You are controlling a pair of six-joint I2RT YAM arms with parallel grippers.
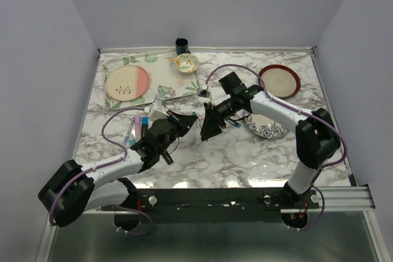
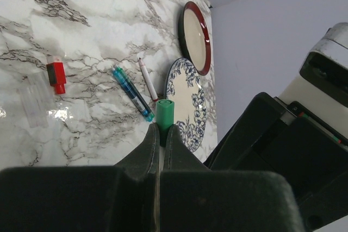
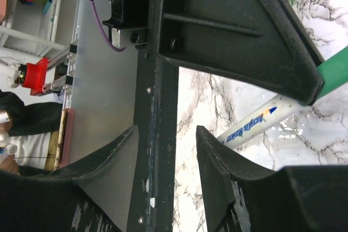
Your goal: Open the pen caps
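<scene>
A pen (image 2: 161, 136) is clamped by the tightly closed left fingers (image 2: 141, 156), its white body aimed toward the nearby parted, empty right fingers (image 3: 220, 156).

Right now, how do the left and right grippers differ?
The left gripper is shut; the right gripper is open. The left gripper holds a green-capped pen; the right gripper holds nothing. Both are black, above the marble table, tips facing each other.
</scene>
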